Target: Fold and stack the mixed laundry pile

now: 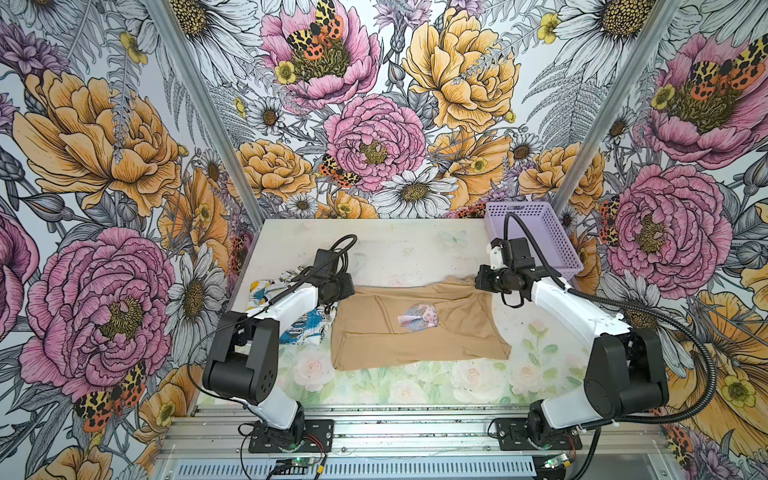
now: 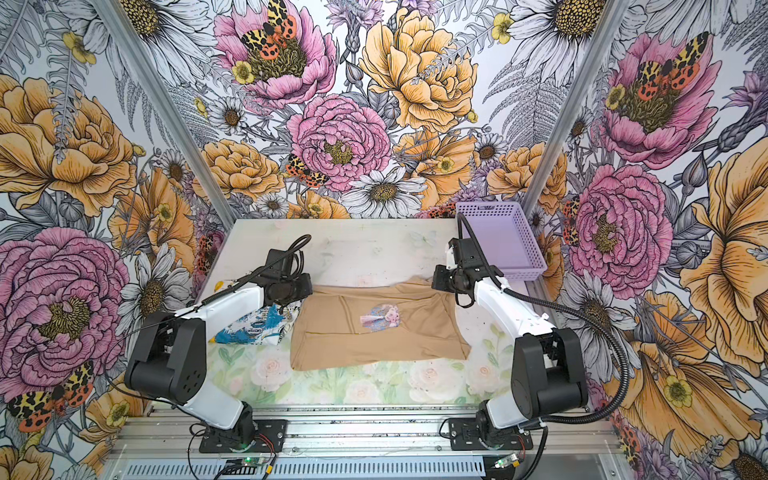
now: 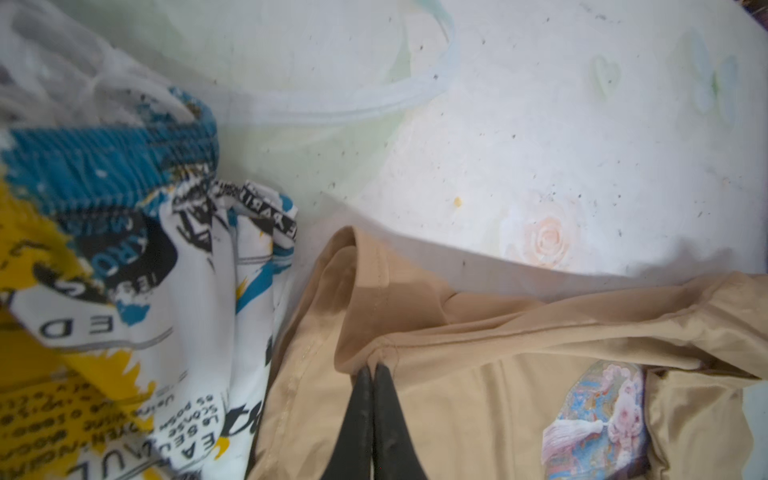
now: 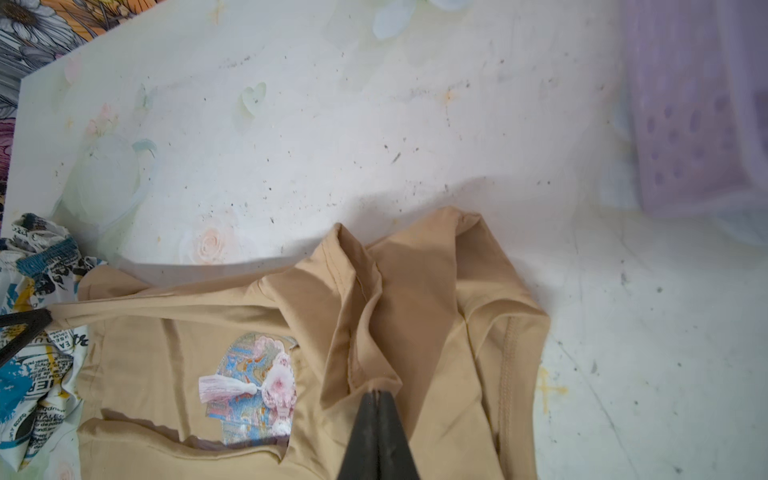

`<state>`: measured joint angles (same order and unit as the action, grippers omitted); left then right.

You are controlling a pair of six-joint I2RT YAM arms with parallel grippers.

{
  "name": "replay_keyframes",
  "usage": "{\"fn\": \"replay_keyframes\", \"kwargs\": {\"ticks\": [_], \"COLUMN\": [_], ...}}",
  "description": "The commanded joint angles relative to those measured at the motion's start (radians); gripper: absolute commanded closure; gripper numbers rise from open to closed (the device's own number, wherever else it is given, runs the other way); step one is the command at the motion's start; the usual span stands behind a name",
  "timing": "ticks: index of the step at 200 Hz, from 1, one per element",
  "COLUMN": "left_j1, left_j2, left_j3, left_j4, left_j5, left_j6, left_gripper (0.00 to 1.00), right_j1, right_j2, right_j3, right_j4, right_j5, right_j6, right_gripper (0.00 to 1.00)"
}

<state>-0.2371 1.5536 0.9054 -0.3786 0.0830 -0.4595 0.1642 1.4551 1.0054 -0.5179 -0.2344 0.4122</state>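
White soft garment (image 1: 307,328) with blue and yellow patches and black newspaper-like lettering is crumpled at the left of the pale floral table (image 1: 395,249), partly hidden under the left arm. Just beside it, mid-table, a plain tan-beige garment (image 1: 415,336) is spread mostly flat, with a small pastel picture patch (image 1: 417,318) near its centre. Its far edge is pinched at the left end by the left gripper (image 3: 372,368). The bunched right end is pinched by the right gripper (image 4: 377,390). One lavender perforated plastic basket (image 1: 540,237) is set at the far right corner. Counted: two garments, two grippers, one basket.
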Motion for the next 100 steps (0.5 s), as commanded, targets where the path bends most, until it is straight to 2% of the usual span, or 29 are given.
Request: {"fn": "replay_keyframes", "kwargs": {"ticks": [1, 52, 100], "left_j1": [-0.002, -0.013, -0.023], "left_j2": [-0.071, -0.144, -0.201], "left_j3": [-0.046, -0.092, -0.163], "left_j4": [0.009, -0.017, -0.018], "left_j5": [0.013, 0.006, -0.004], "left_j6": [-0.035, -0.045, -0.078], "left_gripper": [1.0, 1.0, 1.0], "right_j1": [-0.004, -0.01, -0.031], "right_j2": [-0.064, -0.169, -0.294], "right_j3": [-0.036, -0.08, -0.163], "right_j4": [-0.001, -0.024, -0.06], "right_j5": [-0.009, -0.015, 0.034], "right_j6": [0.024, 0.041, 0.05], "right_gripper": [1.0, 1.0, 1.0]}}
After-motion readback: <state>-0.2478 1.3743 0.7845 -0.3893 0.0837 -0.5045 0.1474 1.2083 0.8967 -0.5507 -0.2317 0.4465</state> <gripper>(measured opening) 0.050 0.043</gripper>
